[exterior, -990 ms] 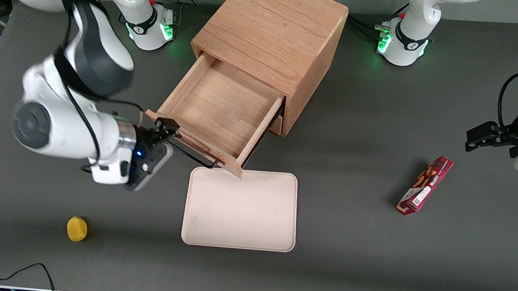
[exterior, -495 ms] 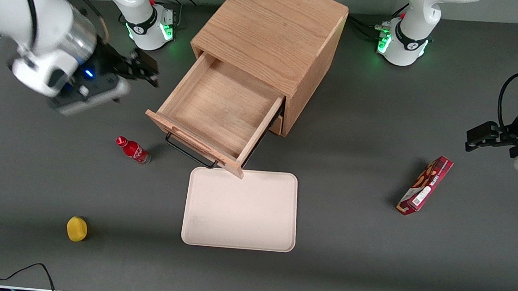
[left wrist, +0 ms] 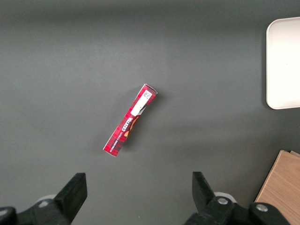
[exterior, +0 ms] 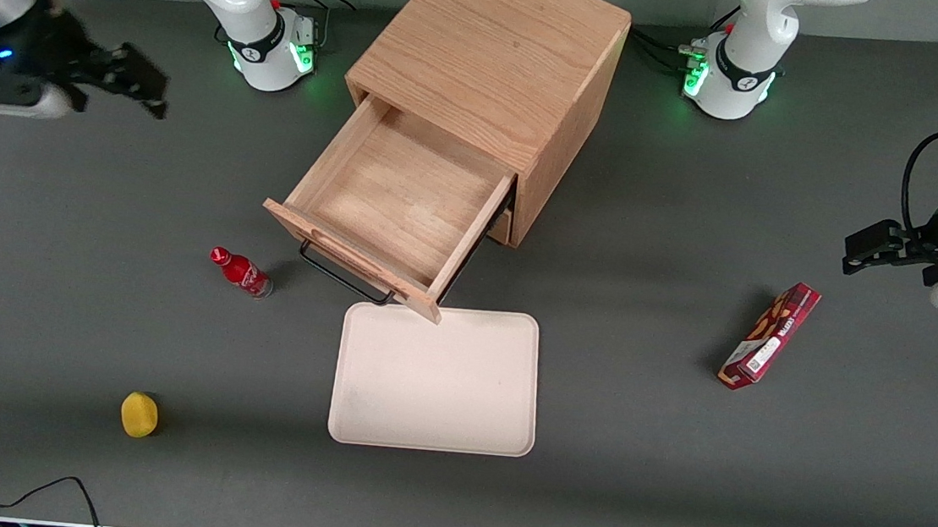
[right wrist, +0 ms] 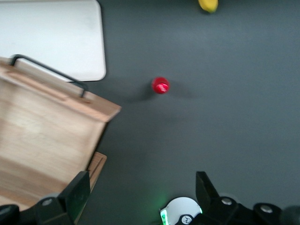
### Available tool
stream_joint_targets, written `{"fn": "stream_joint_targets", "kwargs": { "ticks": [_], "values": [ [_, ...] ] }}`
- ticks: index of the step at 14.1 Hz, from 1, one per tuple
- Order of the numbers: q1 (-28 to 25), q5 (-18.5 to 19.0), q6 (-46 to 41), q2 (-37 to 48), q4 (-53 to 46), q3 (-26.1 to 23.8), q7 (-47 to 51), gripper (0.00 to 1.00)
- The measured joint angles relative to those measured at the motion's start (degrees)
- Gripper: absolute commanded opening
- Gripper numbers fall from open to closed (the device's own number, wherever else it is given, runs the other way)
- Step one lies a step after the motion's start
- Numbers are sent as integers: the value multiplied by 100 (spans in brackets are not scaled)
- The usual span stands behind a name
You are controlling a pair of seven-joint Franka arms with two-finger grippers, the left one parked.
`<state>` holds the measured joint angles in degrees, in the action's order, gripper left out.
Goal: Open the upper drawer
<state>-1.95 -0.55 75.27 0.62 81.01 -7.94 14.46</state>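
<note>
A: Where does the job stand?

B: By my reading it is done. The upper drawer (exterior: 400, 202) stands pulled well out of the oak cabinet (exterior: 495, 62), its bare wooden floor in full view and nothing in it.

A: And the gripper (exterior: 124, 80)?

B: High up toward the working arm's end of the table, well apart from the drawer, fingers (right wrist: 75, 194) spread wide with nothing between them.

A: So what does doing this step well ask?

B: Only a clean retreat: stay high and clear, so nothing nudges the drawer back or tips the small red bottle (exterior: 241, 272) standing near its front.

A: How does the drawer look?

B: Wide and shallow, light oak, with a thin black bar handle (exterior: 342, 276) across its front, which hangs just over the edge of the cream tray (exterior: 435, 379).
</note>
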Motion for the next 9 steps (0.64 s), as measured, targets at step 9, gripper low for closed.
{"fn": "stream_joint_targets", "kwargs": {
  "ticks": [9],
  "values": [
    [3,-188,2183,1841,3304,572,-207,100]
  ]
}}
